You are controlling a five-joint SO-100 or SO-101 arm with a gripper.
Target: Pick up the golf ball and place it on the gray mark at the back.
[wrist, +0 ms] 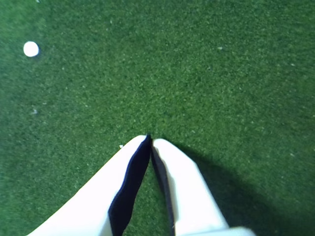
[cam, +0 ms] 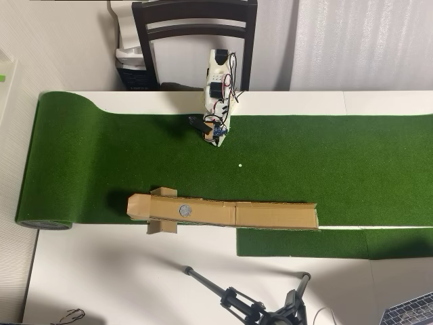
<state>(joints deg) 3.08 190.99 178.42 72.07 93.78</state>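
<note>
No golf ball shows in either view. The gray mark (cam: 185, 210) is a small flat round disc on a long cardboard strip (cam: 270, 215) lying along the near edge of the green turf in the overhead view. My gripper (wrist: 149, 138) is shut with nothing between its white fingers (wrist: 182, 182), and it hangs over bare turf in the wrist view. In the overhead view the arm is folded at the back of the mat, with the gripper (cam: 217, 140) well behind the cardboard strip.
A tiny white speck (cam: 239, 164) lies on the green turf mat (cam: 352, 162) between arm and cardboard; the wrist view has it at the upper left (wrist: 31, 48). A dark chair (cam: 196, 30) stands behind the arm. A tripod (cam: 257, 308) sits on the white table in front.
</note>
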